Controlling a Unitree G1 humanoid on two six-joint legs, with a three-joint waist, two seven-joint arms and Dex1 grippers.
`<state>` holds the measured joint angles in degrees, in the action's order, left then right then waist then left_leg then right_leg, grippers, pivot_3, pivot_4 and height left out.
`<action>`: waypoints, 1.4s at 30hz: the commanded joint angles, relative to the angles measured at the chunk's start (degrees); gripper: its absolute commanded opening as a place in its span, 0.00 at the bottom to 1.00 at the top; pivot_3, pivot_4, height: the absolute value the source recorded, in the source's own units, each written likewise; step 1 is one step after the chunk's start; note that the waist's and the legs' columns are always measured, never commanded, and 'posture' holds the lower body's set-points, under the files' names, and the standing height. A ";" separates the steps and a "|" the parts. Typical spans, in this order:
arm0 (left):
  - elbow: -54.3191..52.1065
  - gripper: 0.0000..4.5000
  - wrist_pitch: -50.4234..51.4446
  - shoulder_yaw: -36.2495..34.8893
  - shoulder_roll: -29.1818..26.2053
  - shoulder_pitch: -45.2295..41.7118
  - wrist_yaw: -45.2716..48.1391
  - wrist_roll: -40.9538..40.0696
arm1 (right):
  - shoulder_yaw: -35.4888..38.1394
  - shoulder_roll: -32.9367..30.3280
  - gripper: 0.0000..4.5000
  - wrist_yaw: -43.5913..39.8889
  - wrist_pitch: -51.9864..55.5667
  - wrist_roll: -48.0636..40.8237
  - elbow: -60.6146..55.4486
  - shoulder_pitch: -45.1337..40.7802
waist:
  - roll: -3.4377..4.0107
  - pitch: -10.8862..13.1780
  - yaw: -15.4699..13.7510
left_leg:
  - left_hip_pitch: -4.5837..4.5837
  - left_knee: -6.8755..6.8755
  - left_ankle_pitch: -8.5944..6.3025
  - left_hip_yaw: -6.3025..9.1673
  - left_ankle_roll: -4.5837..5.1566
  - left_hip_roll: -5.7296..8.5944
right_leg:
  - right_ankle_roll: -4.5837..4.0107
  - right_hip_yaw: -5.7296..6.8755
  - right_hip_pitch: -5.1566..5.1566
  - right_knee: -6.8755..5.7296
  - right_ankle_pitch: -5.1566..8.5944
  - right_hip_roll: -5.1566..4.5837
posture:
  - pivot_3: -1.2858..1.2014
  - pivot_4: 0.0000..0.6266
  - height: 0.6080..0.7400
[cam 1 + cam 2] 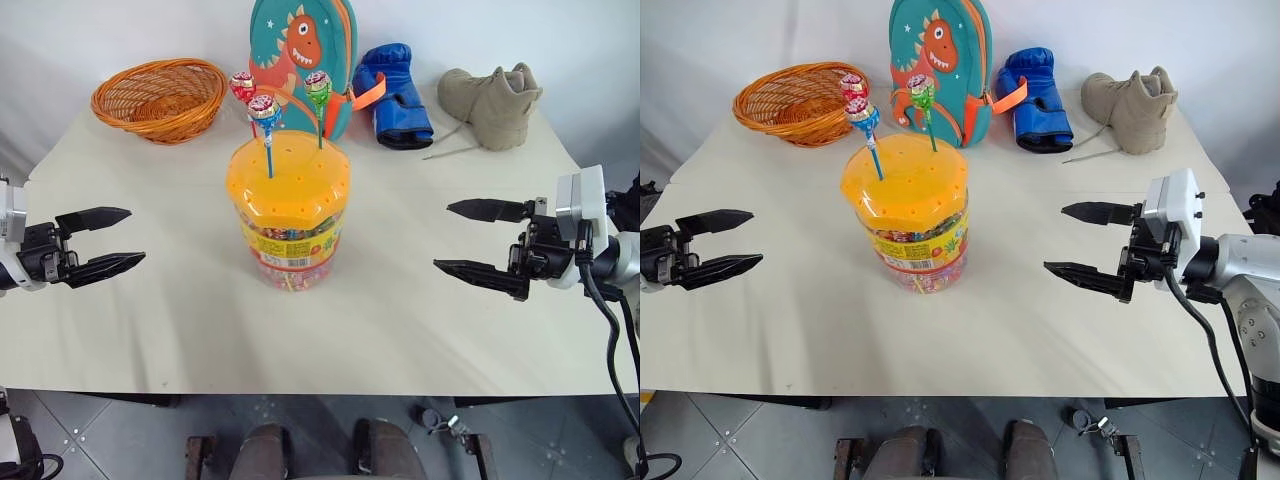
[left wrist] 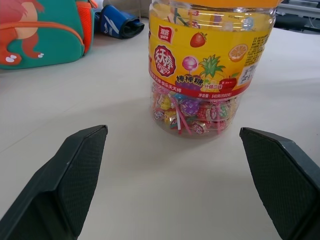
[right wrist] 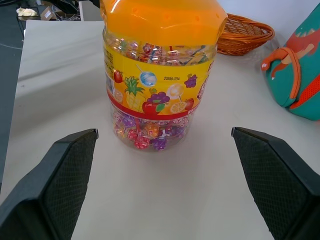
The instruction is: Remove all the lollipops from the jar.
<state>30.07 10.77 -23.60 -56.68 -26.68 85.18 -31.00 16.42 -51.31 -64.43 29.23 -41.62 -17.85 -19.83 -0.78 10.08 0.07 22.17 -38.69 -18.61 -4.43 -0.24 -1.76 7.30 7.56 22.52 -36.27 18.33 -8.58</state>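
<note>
Clear plastic jar with orange domed lid [image 1: 288, 205] sits on your white worktop [image 1: 420, 330] midway between left hand [image 1: 100, 243] and right hand [image 1: 478, 239], both spread wide, empty. Three wrapped lollipops [image 1: 265, 105] stand in lid holes, candy heads up for picking.

Both hands spread wide, poised level.
The left hand [image 1: 105, 243] reaches in from nine o'clock, fingers parted and empty; the right hand [image 1: 472, 240] mirrors it from three o'clock, pointing inward, holding nothing.

Head stereo pair looking forward and down over the table [image 1: 420, 330], wrist cameras close, facing the shared jar [image 2: 210, 65] from left and right
</note>
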 commanded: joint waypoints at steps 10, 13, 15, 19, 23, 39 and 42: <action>-0.87 1.00 2.69 0.76 -1.05 -1.98 -7.05 1.78 | 0.60 -0.48 0.99 -0.03 -0.37 -0.66 -0.61 -0.86 | 0.00 0.00 -0.03 | 0.01 -0.03 -0.01 0.00 0.01 0.00 | 0.00 -0.01 0.00 -0.02 0.00 0.00 | 0.52 0.24 1.00; -0.86 1.00 3.60 1.14 -1.37 -2.25 -8.95 2.57 | 1.09 -0.92 0.99 -0.30 0.09 -1.20 -0.98 -0.66 | 0.00 0.00 -0.02 | 0.00 -0.03 -0.01 0.01 0.01 0.00 | 0.00 -0.01 0.00 -0.02 0.00 0.00 | 0.52 0.24 1.00; -0.98 1.00 4.14 0.38 -1.46 -2.34 -8.82 1.72 | 1.80 -1.37 0.99 -0.28 0.77 -1.98 -1.72 -0.42 | 0.00 0.00 -0.02 | 0.00 -0.03 -0.01 0.00 0.01 0.00 | 0.00 -0.01 0.00 -0.03 0.00 0.00 | 0.52 0.24 1.00; -0.98 1.00 3.66 -0.73 -2.07 -2.16 -7.50 0.85 | 2.72 -1.88 0.99 0.08 2.57 -4.33 -3.34 -0.92 | 0.00 0.00 -0.02 | 0.00 -0.04 -0.01 0.00 0.01 0.00 | 0.00 -0.01 0.00 -0.03 0.00 0.00 | 0.52 0.24 1.00; 0.62 1.00 2.26 -1.04 -2.39 -5.20 -6.16 0.58 | 2.62 -1.47 0.99 3.22 6.73 -10.25 -7.97 -3.07 | 0.00 0.00 -0.03 | 0.00 -0.06 -0.01 0.01 0.00 -0.01 | 0.00 0.00 0.01 -0.05 0.00 0.00 | 0.52 0.24 1.00; 7.89 1.00 2.25 10.81 9.43 -33.10 -3.97 4.16 | -1.60 1.32 0.99 7.21 7.83 -13.32 -7.73 -11.88 | -0.07 0.04 -0.58 | 0.11 -0.40 -0.12 0.02 0.04 0.01 | 0.01 0.01 -0.01 -0.18 0.00 0.01 | 0.52 0.24 1.00; 11.94 1.00 2.25 13.58 12.79 -38.22 -3.73 6.24 | -2.17 1.90 0.99 7.50 7.61 -13.11 -7.00 -13.00 | -0.09 0.05 -0.58 | 0.12 -0.40 -0.12 0.01 0.04 0.02 | 0.01 0.02 0.00 -0.19 0.00 0.01 | 0.52 0.24 1.00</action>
<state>40.44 13.54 -10.73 -43.93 -62.59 81.55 -25.97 13.60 -49.47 -56.97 37.83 -54.54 -24.38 -31.51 -0.88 10.13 -0.51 22.28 -39.10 -18.73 -4.42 -0.19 -1.74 7.31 7.57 22.52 -36.46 18.33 -8.57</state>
